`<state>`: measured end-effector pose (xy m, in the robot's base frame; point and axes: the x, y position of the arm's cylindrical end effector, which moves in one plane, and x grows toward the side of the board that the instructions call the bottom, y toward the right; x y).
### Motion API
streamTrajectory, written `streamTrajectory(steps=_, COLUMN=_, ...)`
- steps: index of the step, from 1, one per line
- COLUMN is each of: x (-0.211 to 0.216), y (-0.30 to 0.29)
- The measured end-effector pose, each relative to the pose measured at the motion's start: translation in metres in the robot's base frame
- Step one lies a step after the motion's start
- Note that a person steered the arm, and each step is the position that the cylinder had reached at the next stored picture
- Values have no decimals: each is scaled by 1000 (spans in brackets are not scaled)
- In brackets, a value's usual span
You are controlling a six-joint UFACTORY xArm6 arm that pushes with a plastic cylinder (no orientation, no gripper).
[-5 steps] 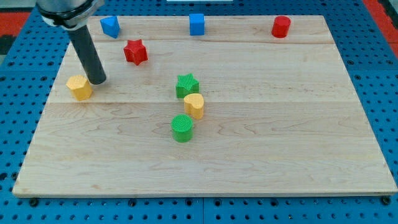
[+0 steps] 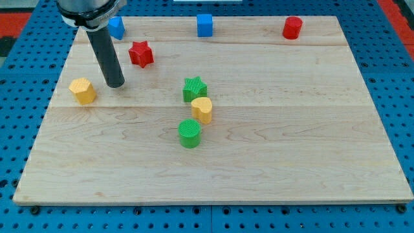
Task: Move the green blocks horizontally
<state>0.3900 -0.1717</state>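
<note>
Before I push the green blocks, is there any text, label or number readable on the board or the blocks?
None: no word, number, brand or sign is readable anywhere in the view.
The wooden board is bare grain.
The green star, green cylinder and the other blocks carry only moulded ridges.
My tip is a plain dark rod.

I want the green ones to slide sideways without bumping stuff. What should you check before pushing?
1. My tip beside a green block: not ok, it stands nearer the yellow hexagon.
2. Green star free of neighbours: not ok, yellow heart sits right below it.
3. Green cylinder has open board on the view's left and right: ok.
4. Red star off the path: ok.
5. Tip touching the board: cannot tell.
</note>
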Motion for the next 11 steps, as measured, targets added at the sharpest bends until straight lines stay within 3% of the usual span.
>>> streamTrajectory(steps=2, x=-10, y=6)
streamTrajectory(steps=3, x=0, y=52)
streamTrajectory(steps=4, x=38, y=88)
streamTrajectory(steps=5, x=35, y=195)
streamTrajectory(steps=6, x=34, y=195)
streamTrajectory(steps=8, x=36, y=137)
streamTrajectory(steps=9, x=60, y=92)
streamTrajectory(steps=10, x=104, y=96)
streamTrajectory(steps=11, x=107, y=185)
